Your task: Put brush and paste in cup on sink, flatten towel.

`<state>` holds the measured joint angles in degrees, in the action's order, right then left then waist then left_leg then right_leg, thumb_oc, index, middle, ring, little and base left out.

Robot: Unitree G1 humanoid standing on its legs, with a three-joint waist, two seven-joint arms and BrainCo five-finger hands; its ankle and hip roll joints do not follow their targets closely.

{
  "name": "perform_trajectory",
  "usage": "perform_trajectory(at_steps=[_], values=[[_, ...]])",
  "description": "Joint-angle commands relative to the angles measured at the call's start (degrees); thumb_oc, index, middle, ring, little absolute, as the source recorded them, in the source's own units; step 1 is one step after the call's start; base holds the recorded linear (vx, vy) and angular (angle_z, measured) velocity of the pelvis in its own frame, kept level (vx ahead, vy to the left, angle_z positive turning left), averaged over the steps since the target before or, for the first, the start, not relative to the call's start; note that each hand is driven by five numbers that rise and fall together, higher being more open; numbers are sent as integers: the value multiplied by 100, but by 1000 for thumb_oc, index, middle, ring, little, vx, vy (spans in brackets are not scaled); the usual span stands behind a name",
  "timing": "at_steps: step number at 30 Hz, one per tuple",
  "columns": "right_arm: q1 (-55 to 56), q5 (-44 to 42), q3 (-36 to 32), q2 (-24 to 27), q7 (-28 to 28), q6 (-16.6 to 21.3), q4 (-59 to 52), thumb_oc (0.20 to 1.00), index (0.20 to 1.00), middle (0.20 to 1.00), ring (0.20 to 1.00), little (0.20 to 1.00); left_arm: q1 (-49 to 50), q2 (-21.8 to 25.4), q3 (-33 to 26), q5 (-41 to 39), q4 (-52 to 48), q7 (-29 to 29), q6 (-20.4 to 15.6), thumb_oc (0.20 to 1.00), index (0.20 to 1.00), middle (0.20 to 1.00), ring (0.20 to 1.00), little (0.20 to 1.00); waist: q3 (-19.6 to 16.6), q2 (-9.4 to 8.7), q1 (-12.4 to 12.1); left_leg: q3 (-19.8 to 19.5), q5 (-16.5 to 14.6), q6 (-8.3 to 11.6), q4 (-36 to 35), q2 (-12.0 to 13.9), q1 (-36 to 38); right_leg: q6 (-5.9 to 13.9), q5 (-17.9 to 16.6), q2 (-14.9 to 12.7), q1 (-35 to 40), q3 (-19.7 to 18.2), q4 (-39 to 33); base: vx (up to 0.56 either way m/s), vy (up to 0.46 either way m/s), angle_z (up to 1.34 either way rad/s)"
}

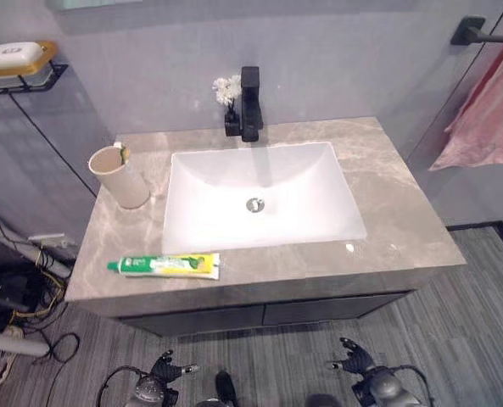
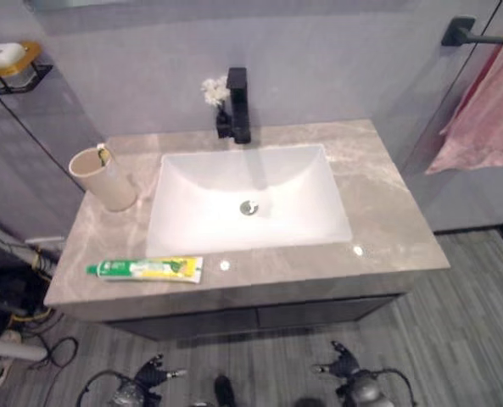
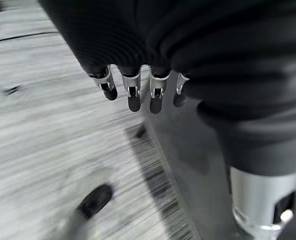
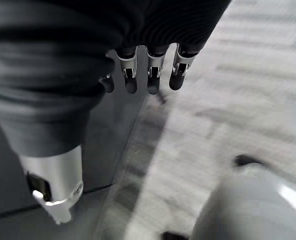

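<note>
The vanity counter (image 1: pixel 387 212) spreads ahead of and above both my hands, with the white basin (image 1: pixel 259 199) sunk in its middle and a black tap (image 1: pixel 250 103) behind that.

Up and far out beyond my right hand (image 1: pixel 353 360), the pink towel (image 1: pixel 487 110) hangs bunched on its wall bar (image 1: pixel 476 34). It is the longest reach I face; pulling on it from below could drag it off the bar, not smooth it.

Ahead of my left hand (image 1: pixel 162 369) and farther back stands the beige cup (image 1: pixel 120 176), upright, clear of the wall. Something small shows at its rim, perhaps the brush already inside; I cannot tell. A knock from my fingers would likely roll the cup over.

Nearer, just above my left hand, the green toothpaste tube (image 1: pixel 164 265) lies flat along the counter's front edge. A clumsy sideways nudge could push it off onto the floor or into the basin.

Both my hands hang low in front of the dark cabinet (image 1: pixel 259 314), fingers (image 3: pixel 133 92) loosely extended and empty, on the right (image 4: pixel 150 75) likewise. Rising too close, either could catch the counter's underside.
</note>
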<state>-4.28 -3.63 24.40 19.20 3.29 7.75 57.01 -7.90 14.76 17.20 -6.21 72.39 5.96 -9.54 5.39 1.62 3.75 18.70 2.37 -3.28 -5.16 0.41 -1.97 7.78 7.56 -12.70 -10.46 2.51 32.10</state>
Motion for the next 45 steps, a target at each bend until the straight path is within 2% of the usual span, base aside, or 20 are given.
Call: perform_trajectory(at_steps=[1, 3, 9, 12, 18, 22, 23, 24, 25, 26, 27, 29, 31, 33, 34, 37, 39, 40, 42, 45], values=[[-320, -45, 58, 181, 7, 110, 150, 1000, 1000, 1000, 1000, 1000, -77, 186, 1, 84, 47, -9, -102, 1000, 1000, 1000, 1000, 1000, 133, -46, -75, -110, -5, 389, 872, 224, -627, 16, -868, 706, 201, -282, -1207, 87, 162, 22], [-358, 20, 144, 161, 12, 109, 227, 1000, 1000, 1000, 1000, 1000, -64, 175, 118, 295, 123, -69, -103, 1000, 1000, 1000, 1000, 1000, 181, -65, -89, -154, 10, 426, 700, 169, -486, -100, -639, 752, 113, 178, -1737, 126, 43, 9], [-401, 136, 170, 99, -4, 105, 621, 1000, 1000, 1000, 1000, 1000, 20, 171, 309, 886, 318, -75, -45, 1000, 1000, 1000, 1000, 1000, 153, -175, -141, -238, -51, 463, 720, 126, -391, -53, -712, 695, 392, 154, -2303, 70, -25, 31], [-484, 529, 218, 42, 8, 64, 1044, 1000, 1000, 1000, 1000, 1000, 275, 193, 24, 977, 543, -28, 14, 1000, 1000, 1000, 1000, 1000, 16, -238, -414, -214, -56, 531, 593, 146, -278, -25, -849, 601, 717, 365, -2885, 82, -93, -13], [-401, 752, 275, 124, 37, 57, 1116, 1000, 1000, 1000, 1000, 1000, 347, 342, 15, 1050, 267, 121, -123, 1000, 1000, 1000, 1000, 1000, 48, -201, -603, -493, 174, 643, 362, 143, -361, -53, -883, 595, 806, 618, -3175, -12, -97, 17], [-461, 816, 255, 159, 122, 43, 1322, 1000, 1000, 1000, 1000, 1000, 418, 505, 255, 1185, -306, 209, -335, 1000, 1000, 1000, 1000, 1000, 176, -65, -781, -851, 350, 722, 298, 109, -546, -85, -845, 582, 814, 929, -3215, -79, -102, 59], [-485, 869, 253, 171, 148, 31, 1421, 1000, 1000, 1000, 1000, 1000, 473, 643, 445, 1400, -624, 237, -434, 1000, 1000, 1000, 1000, 1000, 219, 1, -863, -971, 413, 757, 274, 89, -598, -93, -828, 578, 826, 1034, -3221, -93, -118, 72], [-539, 951, 205, 249, 223, 43, 1548, 1000, 1000, 1000, 1000, 1000, 690, 1035, 867, 1918, -1484, 192, -595, 1000, 1000, 1000, 1000, 1000, 300, 115, -954, -1223, 495, 823, 240, 36, -664, -94, -791, 538, 893, 1262, -3258, -83, -85, 53], [-539, 953, 204, 245, 224, 44, 1550, 1000, 1000, 1000, 1000, 1000, 697, 1045, 865, 1916, -1501, 187, -587, 1000, 1000, 1000, 1000, 1000, 287, 116, -947, -1234, 511, 820, 241, 38, -688, -96, -811, 542, 879, 1273, -3269, -93, -72, 90], [-599, 929, -23, 408, 446, 122, 1580, 1000, 1000, 1000, 1000, 1000, 1055, 2060, 1304, 2717, -3243, 202, -981, 1000, 1000, 1000, 1000, 1000, 329, 290, -1028, -1398, 563, 860, 154, -7, -739, -51, -775, 505, 869, 1435, -3269, -56, -16, 112], [-594, 932, -29, 394, 448, 125, 1581, 1000, 1000, 1000, 1000, 1000, 1079, 2096, 1291, 2709, -3297, 180, -961, 1000, 1000, 1000, 1000, 1000, 318, 283, -1028, -1405, 586, 855, 154, -4, -760, -54, -801, 510, 854, 1443, -3277, -32, -13, 104], [-638, 757, -357, 457, 496, 143, 1848, 1000, 1000, 1000, 1000, 1000, 1473, 3157, 1357, 3221, -4628, 76, -1212, 1000, 1000, 1000, 1000, 1000, 278, 386, -1127, -1448, 606, 869, 83, -11, -741, -21, -790, 500, 925, 1521, -3326, 20, 9, 41], [-439, 732, -697, 553, 443, 40, 2161, 1000, 1000, 1000, 1000, 1000, 2030, 4263, 781, 3089, -6069, -235, -1488, 1000, 1000, 1000, 1000, 1000, 217, 544, -1314, -1590, 623, 907, 39, -34, -716, -6, -732, 473, 1060, 1701, -3360, 35, -6, 9], [-437, 740, -675, 506, 444, 43, 2158, 1000, 1000, 1000, 1000, 1000, 2204, 4364, 608, 3013, -6248, -342, -1438, 1000, 1000, 1000, 1000, 1000, 200, 512, -1260, -1619, 666, 901, 26, -32, -739, -9, -768, 483, 1053, 1735, -3377, 6, -6, 16], [-292, 846, -778, 693, 428, -19, 2239, 1000, 1000, 1000, 1000, 1000, 2214, 5383, 366, 3314, -7172, -295, -1710, 1000, 1000, 1000, 1000, 1000, 163, 676, -1357, -1740, 654, 942, 16, -67, -730, 13, -715, 431, 1132, 1874, -3354, 4, 11, 35], [-78, 1000, -1000, 725, 382, -172, 2432, 1000, 1000, 1000, 1000, 1000, 3000, 6116, -925, 3005, -8139, -429, -1743, 1000, 1000, 1000, 1000, 1000, 38, 823, -1472, -1949, 717, 977, 16, -145, -719, 28, -713, 367, 1284, 2129, -3356, 9, 12, 59], [120, 1031, -1144, 675, 269, -281, 2461, 1000, 1000, 1000, 1000, 1000, 3504, 6234, -2226, 2472, -8718, -296, -1763, 1000, 1000, 1000, 1000, 1000, -69, 927, -1531, -2101, 755, 1010, 16, -214, -677, 41, -716, 308, 1447, 2298, -3384, 30, 12, 60], [110, 1032, -1130, 668, 268, -284, 2456, 1000, 1000, 1000, 1000, 1000, 3611, 6231, -2342, 2451, -8763, -317, -1755, 1000, 1000, 1000, 1000, 1000, -65, 929, -1501, -2114, 787, 1000, 16, -213, -698, 41, -749, 313, 1436, 2314, -3392, 48, -2, 41], [200, 866, -1203, 510, 272, -337, 2337, 1000, 1000, 1000, 1000, 1000, 3557, 5918, -3061, 1982, -8876, 65, -1669, 1000, 1000, 1000, 1000, 1000, -145, 916, -1415, -2180, 755, 1023, 16, -275, -628, 59, -733, 261, 1555, 2393, -3409, 52, 13, 46], [165, 717, -1208, 396, 275, -344, 2237, 1000, 1000, 1000, 1000, 1000, 3217, 5596, -3081, 1788, -8898, 258, -1649, 1000, 1000, 1000, 1000, 1000, -140, 897, -1331, -2148, 731, 1020, 16, -292, -602, 61, -733, 243, 1555, 2370, -3412, 11, 20, 16]])
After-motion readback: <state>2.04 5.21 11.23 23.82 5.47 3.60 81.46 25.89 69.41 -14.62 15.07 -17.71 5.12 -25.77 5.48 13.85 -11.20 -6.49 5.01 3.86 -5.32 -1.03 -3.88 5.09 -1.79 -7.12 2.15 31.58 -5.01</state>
